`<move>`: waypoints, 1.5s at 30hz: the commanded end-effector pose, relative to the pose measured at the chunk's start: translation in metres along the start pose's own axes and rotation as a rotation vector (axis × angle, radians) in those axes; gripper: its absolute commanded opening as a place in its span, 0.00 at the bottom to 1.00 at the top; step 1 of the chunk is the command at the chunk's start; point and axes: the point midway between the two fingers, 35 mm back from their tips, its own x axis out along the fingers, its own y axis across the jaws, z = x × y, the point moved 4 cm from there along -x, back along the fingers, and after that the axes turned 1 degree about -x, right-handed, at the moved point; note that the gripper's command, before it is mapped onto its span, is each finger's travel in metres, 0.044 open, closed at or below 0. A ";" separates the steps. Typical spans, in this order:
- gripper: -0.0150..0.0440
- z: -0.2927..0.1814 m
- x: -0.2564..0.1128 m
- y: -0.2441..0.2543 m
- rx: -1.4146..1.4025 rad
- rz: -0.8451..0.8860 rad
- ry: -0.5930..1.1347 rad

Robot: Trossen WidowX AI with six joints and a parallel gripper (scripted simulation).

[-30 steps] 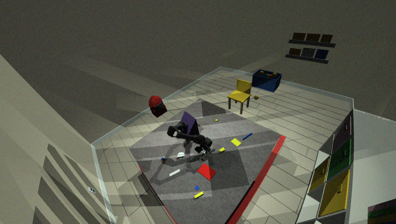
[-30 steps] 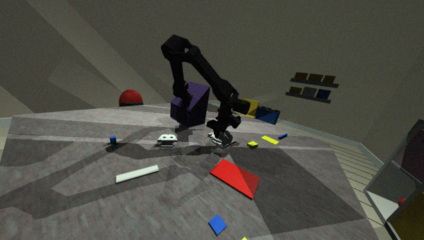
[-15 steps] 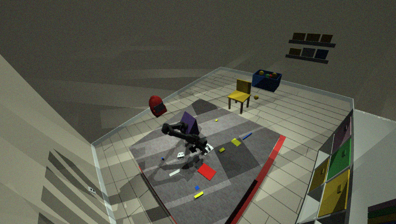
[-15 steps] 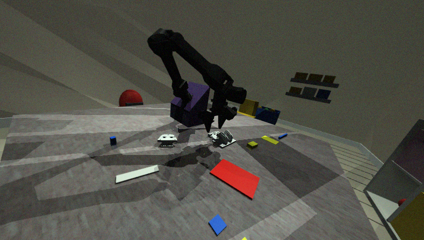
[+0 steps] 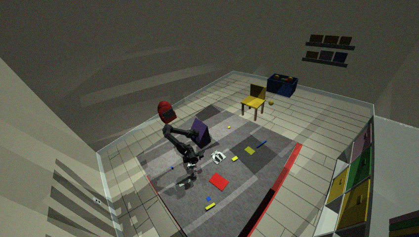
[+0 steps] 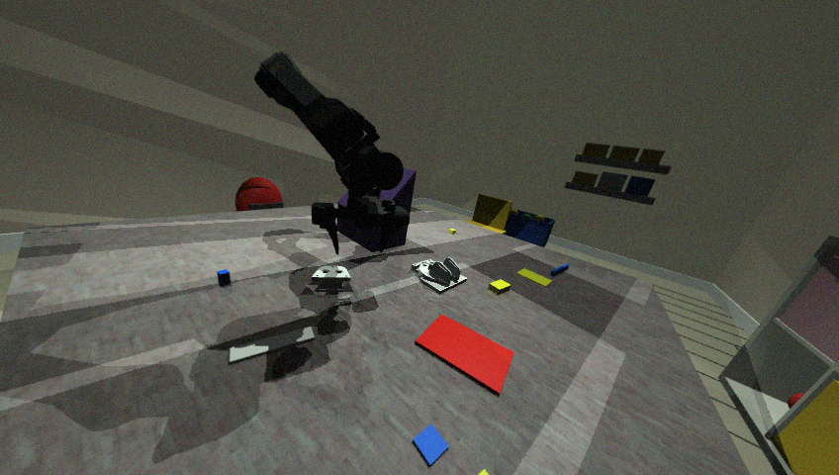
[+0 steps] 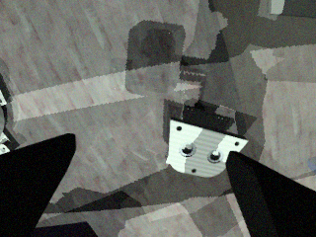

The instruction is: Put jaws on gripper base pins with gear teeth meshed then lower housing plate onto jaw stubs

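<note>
The white gripper base point(image 5: 222, 158) point(image 6: 440, 288) lies on the mat. Two dark jaws point(image 5: 218, 157) point(image 6: 442, 271) sit on it side by side; whether their teeth mesh is too small to tell. The white housing plate point(image 5: 190, 165) point(image 6: 330, 272) point(image 7: 200, 143) is apart from the base, raised a little above the mat, with two large holes facing up. My gripper point(image 6: 359, 252) point(image 7: 153, 150) is wide open and empty, above and behind the plate. In the wrist view the plate shows between the fingertips, close to the right one. Only a sliver of the base shows at that view's left edge.
A purple block point(image 5: 200, 132) point(image 6: 376, 235) stands behind the hand. A red panel point(image 5: 219, 181) point(image 6: 465, 349) lies in front of the base and a yellow block point(image 5: 234, 158) point(image 6: 499, 286) beside it. A white bar point(image 6: 252, 348) and a blue cube point(image 5: 172, 167) point(image 6: 224, 277) lie near the plate.
</note>
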 end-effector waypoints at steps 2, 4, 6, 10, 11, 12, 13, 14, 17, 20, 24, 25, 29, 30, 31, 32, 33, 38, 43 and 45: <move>1.00 -0.020 -0.006 -0.038 0.111 -0.014 -0.004; 1.00 -0.027 -0.008 -0.048 0.144 -0.020 -0.006; 1.00 -0.028 -0.009 -0.050 0.148 -0.021 -0.007; 1.00 -0.027 0.006 -0.050 0.148 -0.021 -0.006; 1.00 -0.027 0.017 -0.050 0.148 -0.021 -0.006; 1.00 -0.027 0.025 -0.050 0.148 -0.022 -0.007; 1.00 -0.027 0.030 -0.051 0.148 -0.023 -0.007; 1.00 -0.028 0.031 -0.051 0.148 -0.023 -0.008; 1.00 -0.028 0.031 -0.051 0.148 -0.023 -0.008; 1.00 -0.028 0.032 -0.051 0.148 -0.023 -0.008; 1.00 -0.027 0.038 -0.051 0.148 -0.023 -0.007; 1.00 -0.027 0.040 -0.051 0.148 -0.023 -0.007; 1.00 -0.027 0.046 -0.051 0.148 -0.024 -0.008; 1.00 -0.027 0.047 -0.051 0.148 -0.024 -0.008; 1.00 -0.027 0.049 -0.051 0.148 -0.024 -0.008; 1.00 -0.027 0.050 -0.051 0.148 -0.024 -0.008; 1.00 -0.027 0.051 -0.051 0.148 -0.024 -0.008; 1.00 -0.027 0.053 -0.051 0.148 -0.024 -0.008; 1.00 -0.027 0.061 -0.051 0.148 -0.024 -0.007; 1.00 -0.027 0.065 -0.051 0.148 -0.024 -0.007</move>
